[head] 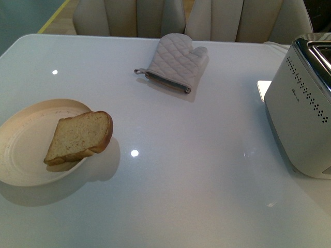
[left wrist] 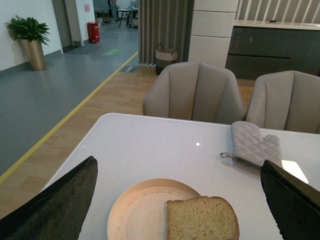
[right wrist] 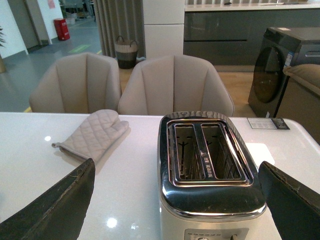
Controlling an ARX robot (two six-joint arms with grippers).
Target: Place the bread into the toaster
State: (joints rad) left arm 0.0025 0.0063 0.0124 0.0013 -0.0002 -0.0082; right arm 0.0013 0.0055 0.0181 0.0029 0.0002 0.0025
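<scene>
A slice of tan bread (head: 80,137) with a brown crust lies half on a round cream plate (head: 23,150) at the table's front left, its crust end hanging over the plate's rim. The silver-white toaster (head: 300,113) stands at the right edge of the table. Neither arm shows in the front view. In the left wrist view the bread (left wrist: 201,219) lies below my open left gripper (left wrist: 182,200), between its spread dark fingers (left wrist: 60,205). In the right wrist view the toaster (right wrist: 207,175) shows two empty chrome slots, and my right gripper (right wrist: 180,202) hangs open above its near end.
A quilted grey oven mitt (head: 176,61) lies at the back middle of the white table (head: 181,170). Beige chairs (head: 129,15) stand behind the far edge. A small card (right wrist: 268,123) lies behind the toaster.
</scene>
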